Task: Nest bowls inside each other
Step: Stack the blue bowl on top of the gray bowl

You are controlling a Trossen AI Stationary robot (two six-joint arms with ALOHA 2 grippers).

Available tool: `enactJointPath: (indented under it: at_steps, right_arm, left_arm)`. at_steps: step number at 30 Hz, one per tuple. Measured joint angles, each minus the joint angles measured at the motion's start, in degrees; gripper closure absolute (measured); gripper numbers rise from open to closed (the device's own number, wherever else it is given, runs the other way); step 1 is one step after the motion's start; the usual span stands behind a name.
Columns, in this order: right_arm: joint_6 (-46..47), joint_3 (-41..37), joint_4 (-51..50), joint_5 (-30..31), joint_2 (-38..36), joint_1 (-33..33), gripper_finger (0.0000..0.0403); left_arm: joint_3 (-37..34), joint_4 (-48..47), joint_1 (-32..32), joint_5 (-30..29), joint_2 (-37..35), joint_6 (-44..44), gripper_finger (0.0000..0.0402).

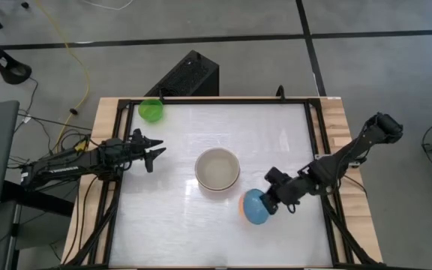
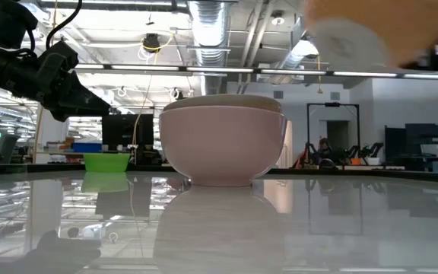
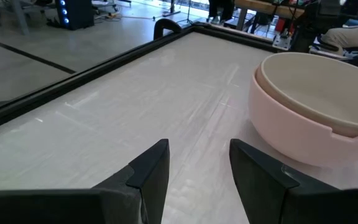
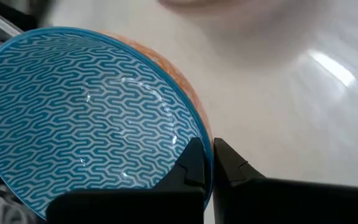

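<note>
A small bowl, blue-patterned inside and orange outside (image 1: 255,207), is up off the table at the near right, tilted, with my right gripper (image 1: 271,204) shut on it. A pink bowl (image 1: 217,169) with a grey-beige bowl (image 3: 328,87) nested in it stands on its base at the table's middle. The small green bowl (image 1: 151,110) stands at the far left corner. My left gripper (image 1: 154,153) waits open at the left side, pointing toward the pink bowl, with nothing between its fingers. My right gripper pinches the blue bowl's rim (image 4: 194,124), one finger (image 4: 190,163) inside the bowl and the other (image 4: 229,165) on the orange outer wall. The fingers come slanting down from the table's right side. The bowl is lifted clear and tilted, showing as a blur high in the low view (image 2: 371,30).
A black frame (image 1: 201,100) runs around the white table top. Bare table lies between the pink bowl and the near edge. Beyond the far edge a black box (image 1: 190,75) stands on the floor.
</note>
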Motion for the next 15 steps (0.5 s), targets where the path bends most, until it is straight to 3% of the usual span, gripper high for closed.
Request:
enactJointPath:
  at_steps: [7,15]
  right_arm:
    - [-12.58,0.07,12.2,-0.52,-0.01,-7.85,0.0393]
    - [-24.32,4.89,12.92,0.99,0.27,-18.41,0.0393]
  left_arm:
    - [0.01,0.0,0.0,0.0,0.02,0.01,0.0244]
    - [0.01,-0.01,-0.01,0.0,0.01,0.0,0.0244]
